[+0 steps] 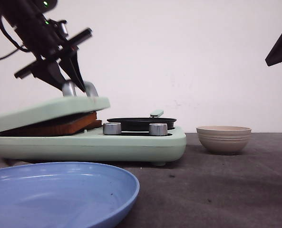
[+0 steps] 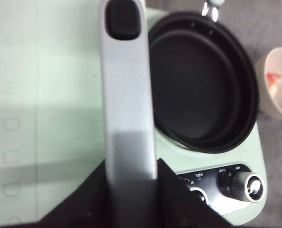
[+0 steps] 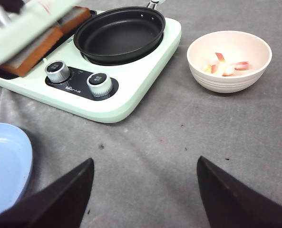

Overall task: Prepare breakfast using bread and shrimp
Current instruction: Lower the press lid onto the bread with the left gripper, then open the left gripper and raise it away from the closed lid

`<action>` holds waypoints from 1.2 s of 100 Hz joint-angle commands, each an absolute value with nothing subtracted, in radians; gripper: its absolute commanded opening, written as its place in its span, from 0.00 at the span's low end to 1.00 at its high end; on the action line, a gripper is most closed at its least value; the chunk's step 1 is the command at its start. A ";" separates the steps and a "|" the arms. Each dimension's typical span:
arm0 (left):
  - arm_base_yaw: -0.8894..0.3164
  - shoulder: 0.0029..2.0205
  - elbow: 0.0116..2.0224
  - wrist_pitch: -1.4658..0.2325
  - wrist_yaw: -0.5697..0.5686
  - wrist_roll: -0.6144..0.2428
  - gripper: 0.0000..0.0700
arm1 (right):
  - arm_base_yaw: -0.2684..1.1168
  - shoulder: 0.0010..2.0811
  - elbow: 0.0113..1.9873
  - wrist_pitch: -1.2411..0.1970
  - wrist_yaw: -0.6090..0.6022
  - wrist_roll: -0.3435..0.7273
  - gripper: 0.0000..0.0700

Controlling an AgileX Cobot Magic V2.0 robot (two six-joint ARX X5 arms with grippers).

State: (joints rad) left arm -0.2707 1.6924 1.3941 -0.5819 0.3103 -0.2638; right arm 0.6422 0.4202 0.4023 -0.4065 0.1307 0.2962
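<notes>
The left gripper (image 1: 77,85) has its fingers closed on the silver handle (image 2: 129,104) of the green lid (image 1: 50,111), which hangs partly lowered over the bread (image 1: 60,126) in the press side of the cooker (image 1: 131,145). So the bread is being pressed, or the lid is mid-swing; I cannot tell which way. The right gripper (image 3: 145,190) hovers over the mat with fingers spread, holding nothing. The shrimp (image 3: 226,64) lies in the bowl (image 3: 228,80), at about three o'clock from the empty pan (image 3: 119,33). Next, I judge, the right arm must reach into the bowl, pinch the small shrimp carefully and carry it to the pan.
</notes>
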 commanded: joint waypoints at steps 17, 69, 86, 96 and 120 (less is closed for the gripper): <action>-0.281 1.731 1.394 -0.592 0.285 -0.236 0.03 | 0.649 0.422 0.406 -0.406 0.132 0.307 0.61; -0.281 1.729 1.397 -0.592 0.348 -0.256 0.51 | 0.649 0.422 0.405 -0.416 0.132 0.307 0.61; -0.280 1.712 1.402 -0.591 0.378 -0.256 0.51 | 0.649 0.422 0.405 -0.416 0.132 0.307 0.61; -0.278 1.696 1.415 -0.597 0.378 -0.255 0.51 | 0.649 0.422 0.405 -0.416 0.132 0.307 0.61; -0.266 1.665 1.520 -0.676 0.376 -0.249 0.51 | 0.649 0.422 0.405 -0.421 0.132 0.307 0.61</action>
